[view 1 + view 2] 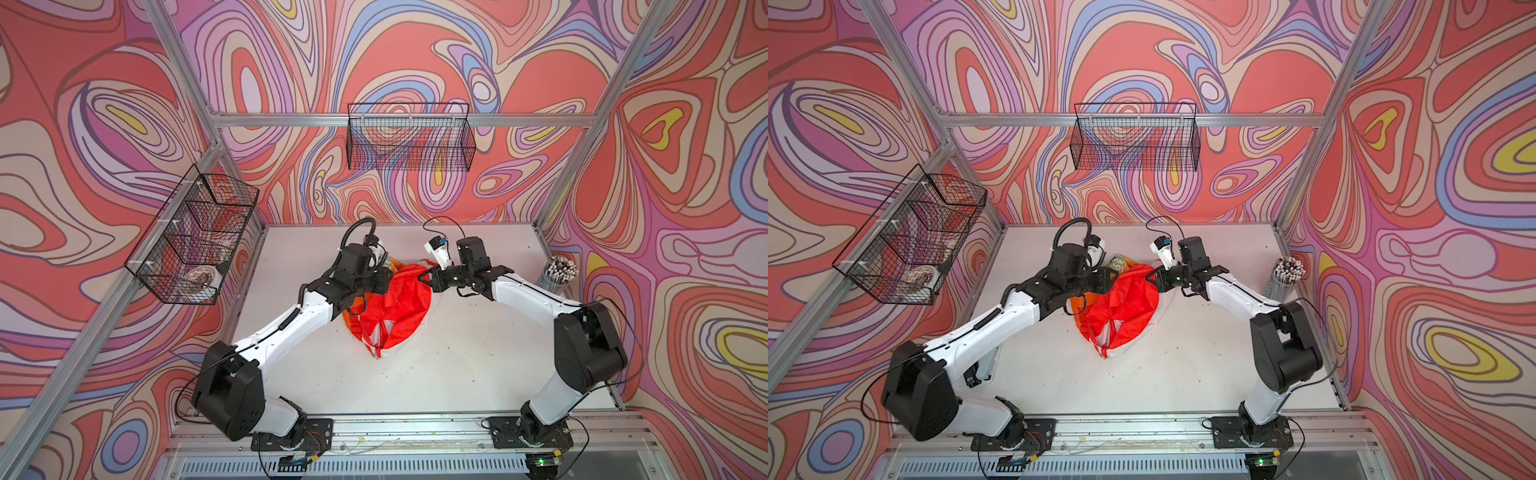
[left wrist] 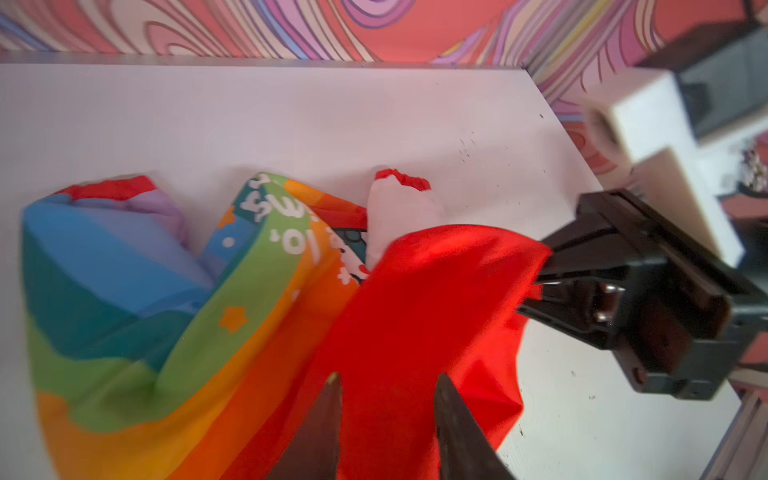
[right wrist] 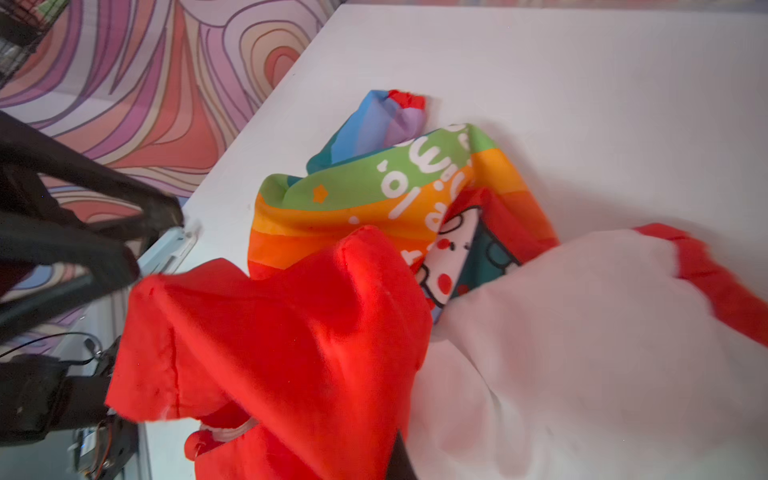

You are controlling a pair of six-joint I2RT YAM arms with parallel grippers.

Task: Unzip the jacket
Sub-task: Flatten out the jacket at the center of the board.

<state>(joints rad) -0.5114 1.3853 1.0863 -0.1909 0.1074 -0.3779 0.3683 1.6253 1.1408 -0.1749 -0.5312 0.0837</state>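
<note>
A crumpled child's fabric jacket, red hood over rainbow and white panels, runs 12 to 6 o'clock, tapering toward 6. The right gripper pinches its hood; the left gripper stands half open.

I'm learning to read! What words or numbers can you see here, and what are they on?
"lo," in white letters on the rainbow stripes of the jacket.
More white letters beside it: folded and blurred, unreadable.
Nothing else here carries readable text.
</note>
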